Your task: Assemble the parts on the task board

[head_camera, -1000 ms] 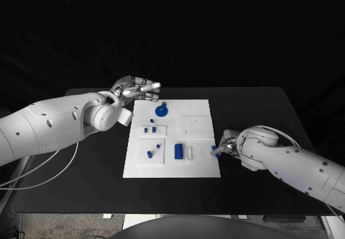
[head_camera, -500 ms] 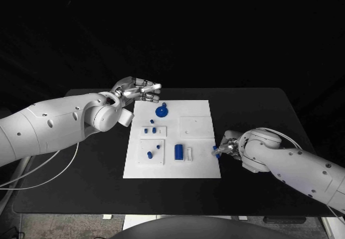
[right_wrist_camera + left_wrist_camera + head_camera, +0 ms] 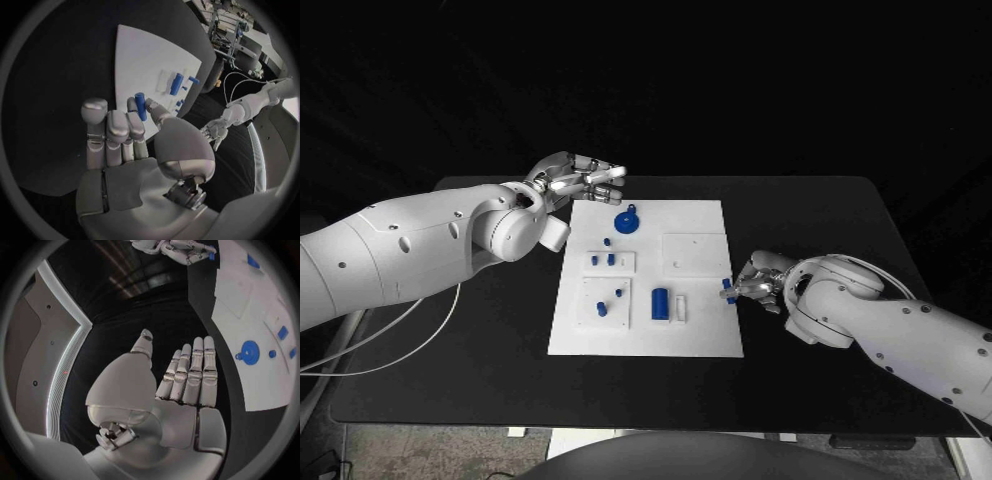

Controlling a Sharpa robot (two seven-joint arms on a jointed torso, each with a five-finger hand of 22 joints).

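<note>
The white task board [image 3: 704, 330] lies mid-table. On it are a round blue knob [image 3: 625, 221], a blue cylinder [image 3: 659, 302] and several small blue pegs [image 3: 599, 261]. My right hand [image 3: 762, 283] hovers at the board's right edge, pinching a small blue peg [image 3: 728, 289] between thumb and finger. The right wrist view shows that peg [image 3: 140, 106] upright at the fingertips, with the board [image 3: 150, 55] beyond. My left hand [image 3: 578, 178] hangs beyond the board's far left corner, holding nothing. In the left wrist view its fingers [image 3: 190, 375] are stretched out, with the knob [image 3: 250, 352] to one side.
A white slotted piece [image 3: 681, 307] sits beside the blue cylinder. Two raised white squares [image 3: 694, 252] mark the board's right and left halves. Black tabletop [image 3: 819, 220] surrounds the board on all sides.
My right hand has moved a little farther up the board's right edge, carrying the blue peg. The left hand has hardly moved.
</note>
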